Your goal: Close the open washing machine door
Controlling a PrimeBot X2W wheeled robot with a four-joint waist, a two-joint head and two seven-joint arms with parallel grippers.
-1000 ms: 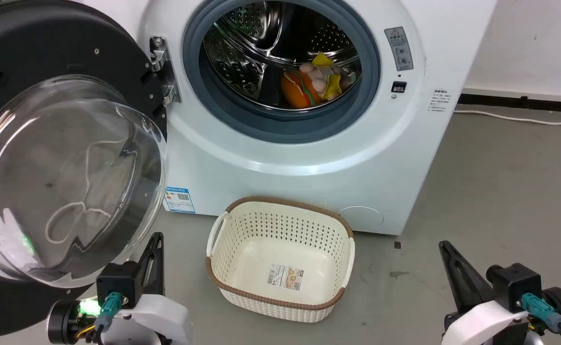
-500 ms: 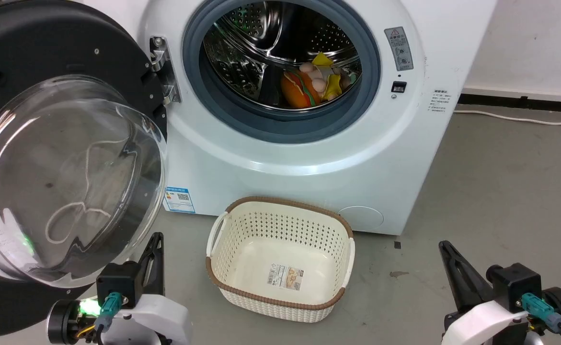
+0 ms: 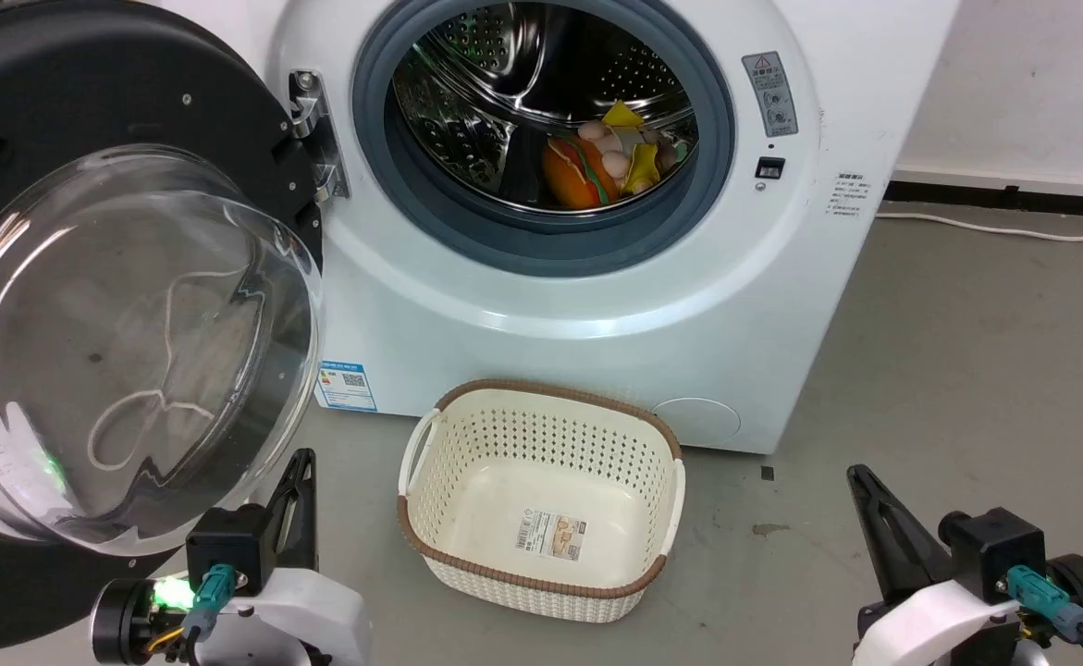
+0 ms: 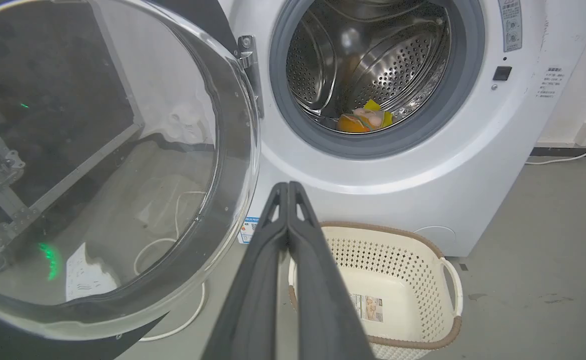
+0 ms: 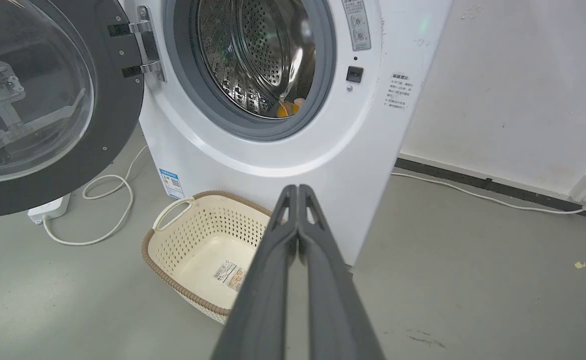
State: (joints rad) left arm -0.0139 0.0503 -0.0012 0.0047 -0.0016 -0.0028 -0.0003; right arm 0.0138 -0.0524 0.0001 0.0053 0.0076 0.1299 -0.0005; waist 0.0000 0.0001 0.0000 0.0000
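Observation:
The washing machine door (image 3: 125, 342) stands swung wide open at the left, its black rim and bulging glass bowl (image 4: 107, 165) facing me, hinged (image 5: 145, 45) to the white washing machine (image 3: 596, 305). Soft toys (image 3: 606, 162) lie in the steel drum. My left gripper (image 3: 303, 460) is shut and empty, low beside the door's lower right edge, apart from it. In the left wrist view its fingers (image 4: 287, 186) are pressed together. My right gripper (image 3: 857, 474) is shut and empty over the floor at the lower right, its fingers (image 5: 298, 188) together too.
A cream perforated basket (image 3: 541, 490) with a brown rim sits on the grey floor before the washer, between my grippers. A white cable (image 5: 102, 200) and power strip (image 5: 47, 210) lie on the floor under the door. A wall (image 5: 523, 90) rises at the right.

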